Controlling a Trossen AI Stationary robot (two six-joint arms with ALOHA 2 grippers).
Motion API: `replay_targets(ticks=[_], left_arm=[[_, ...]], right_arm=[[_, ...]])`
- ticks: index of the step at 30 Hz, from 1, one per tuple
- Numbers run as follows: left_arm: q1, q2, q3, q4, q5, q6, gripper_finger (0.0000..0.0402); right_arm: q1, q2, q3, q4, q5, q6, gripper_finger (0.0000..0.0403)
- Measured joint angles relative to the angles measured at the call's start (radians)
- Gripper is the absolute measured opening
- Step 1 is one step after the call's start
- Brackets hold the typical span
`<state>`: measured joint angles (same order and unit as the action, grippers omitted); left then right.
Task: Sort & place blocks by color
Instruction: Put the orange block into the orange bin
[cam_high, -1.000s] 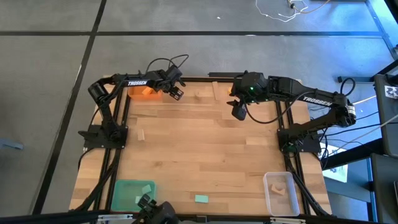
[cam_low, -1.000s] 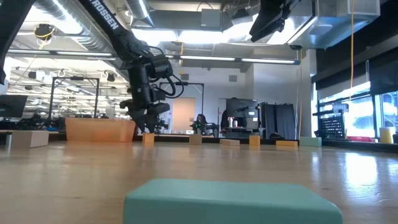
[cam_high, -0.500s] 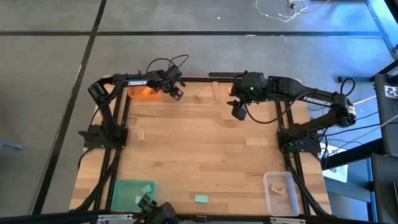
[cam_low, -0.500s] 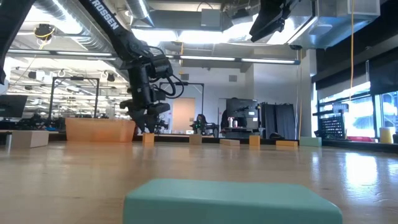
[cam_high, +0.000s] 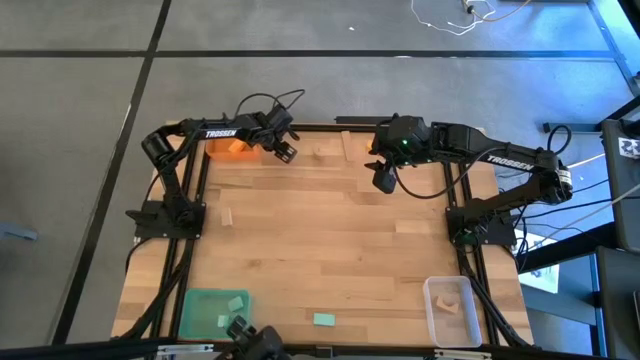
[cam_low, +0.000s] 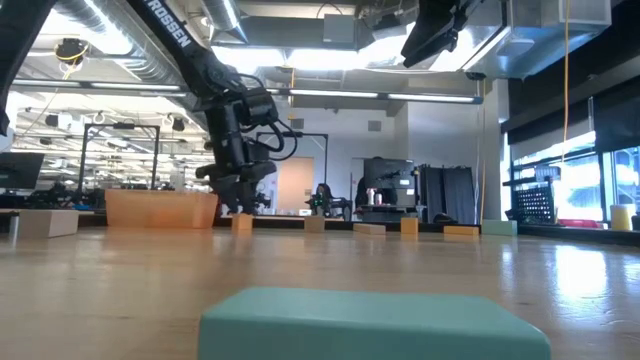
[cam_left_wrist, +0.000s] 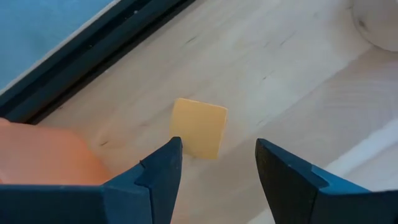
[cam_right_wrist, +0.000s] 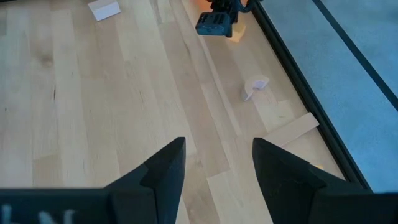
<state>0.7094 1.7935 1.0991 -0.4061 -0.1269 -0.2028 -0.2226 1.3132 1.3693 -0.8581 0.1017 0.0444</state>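
Observation:
A small orange block (cam_left_wrist: 199, 127) lies flat on the table beside the orange tray (cam_left_wrist: 43, 155) at the far left. My left gripper (cam_left_wrist: 217, 168) hovers open just above it, fingers on either side of its near end, the left one touching its edge. In the low view my left gripper (cam_low: 238, 195) stands right over this orange block (cam_low: 241, 222). My right gripper (cam_high: 383, 180) hangs open high over the table's far middle. A teal block (cam_high: 323, 320) lies near the front edge. A wood block (cam_high: 227, 216) lies at the left.
A green tray (cam_high: 212, 310) stands at the near left. At the near right a clear tray (cam_high: 450, 308) has a wood block inside. Small blocks (cam_low: 409, 226) line the far edge. A wood strip (cam_right_wrist: 292, 129) lies by the far rim.
My left gripper has turned slightly at the wrist above the orange block, staying open and shifting a little sideways.

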Motion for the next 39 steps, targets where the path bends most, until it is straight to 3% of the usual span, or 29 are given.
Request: replay_targets(ticks=[8,20,26,39], left_arm=[[-0.047,0.0,0.001,0.002,0.033,0.004,0.0195],[-0.068,-0.028,0.01,0.013,-0.087,0.058,0.0195],[-0.039,-0.014,0.019,0.011,-0.016,0.0,0.0195],[-0.03,0.042,0.018,0.023,0.015,-0.059,0.0195]], right_arm=[[0.0,0.0,0.0,0.0,0.0,0.0,0.0187],[-0.001,0.0,0.0,0.0,0.0,0.0,0.0187],[-0.005,0.0,0.0,0.0,0.001,0.0,0.0187],[-0.005,0.0,0.0,0.0,0.0,-0.001,0.0187]])
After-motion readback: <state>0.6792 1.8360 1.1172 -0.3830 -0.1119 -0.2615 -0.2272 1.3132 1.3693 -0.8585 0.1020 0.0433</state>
